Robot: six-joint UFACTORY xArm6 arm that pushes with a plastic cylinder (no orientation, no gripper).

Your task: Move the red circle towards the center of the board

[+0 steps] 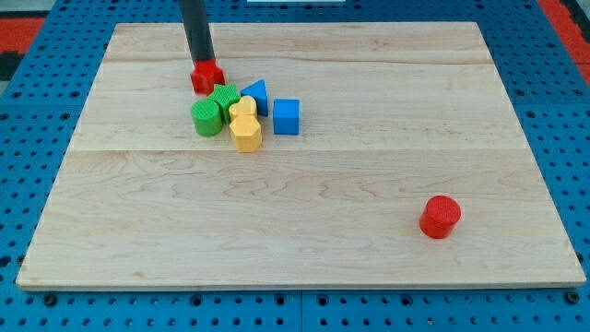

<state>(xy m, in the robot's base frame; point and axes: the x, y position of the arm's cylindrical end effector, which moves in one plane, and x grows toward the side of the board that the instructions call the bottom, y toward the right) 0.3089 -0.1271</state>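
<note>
The red circle (440, 217) is a short red cylinder standing alone near the view's bottom right of the wooden board (369, 184). My tip (202, 63) is far from it, at the view's upper left, touching the top of a small red block (207, 77) whose shape I cannot make out. That red block sits at the upper left edge of a cluster of blocks.
The cluster below and right of my tip holds a green cylinder (206, 118), a green star-like block (224, 98), a blue triangle (255, 95), a blue cube (287, 116), a yellow block (242, 109) and a yellow hexagon (246, 133).
</note>
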